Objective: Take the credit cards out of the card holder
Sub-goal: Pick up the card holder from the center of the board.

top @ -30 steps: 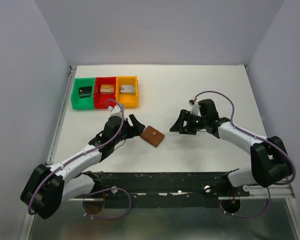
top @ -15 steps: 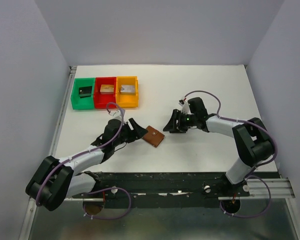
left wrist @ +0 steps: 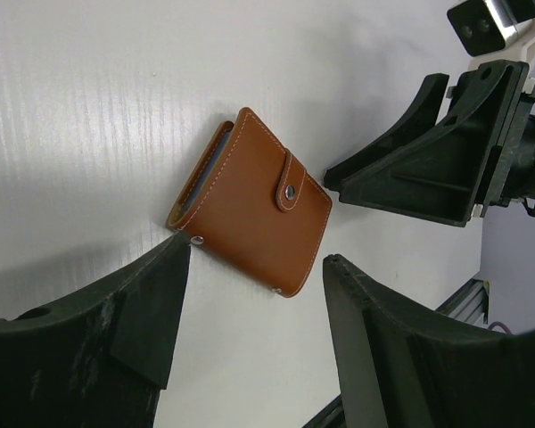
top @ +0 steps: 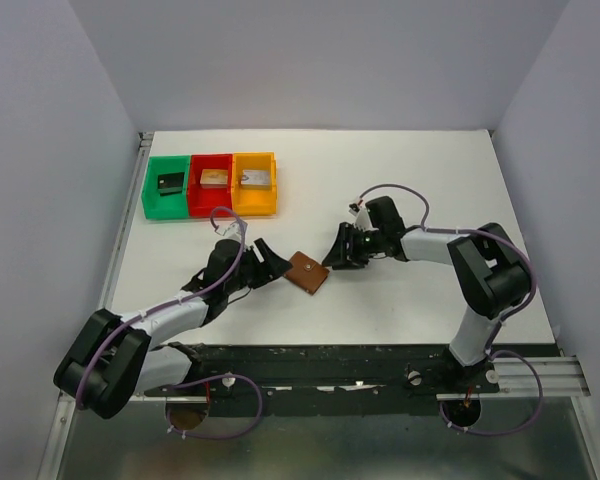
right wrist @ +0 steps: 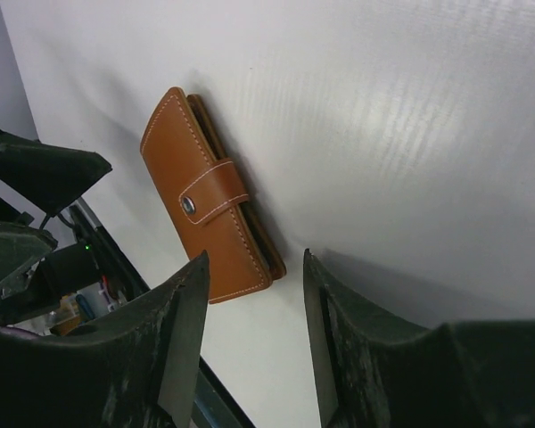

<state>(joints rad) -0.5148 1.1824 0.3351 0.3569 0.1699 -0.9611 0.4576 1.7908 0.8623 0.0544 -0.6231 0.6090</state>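
Note:
The card holder is a brown leather wallet lying snapped shut on the white table between the two arms. It also shows in the left wrist view as the card holder and in the right wrist view as the card holder. My left gripper is open at its left side, with the near corner of the holder just between the fingertips. My right gripper is open at its right side, tips beside the holder's end. Neither grips it. The credit cards are hidden inside.
At the back left stand a green bin, a red bin and an orange bin in a row, each with a small block inside. A black rail runs along the table's near edge.
Both grippers have closed in on the card holder, the right arm sliding left, the left one edging forward. Both sets of jaws have narrowed a little. The holder has not moved.

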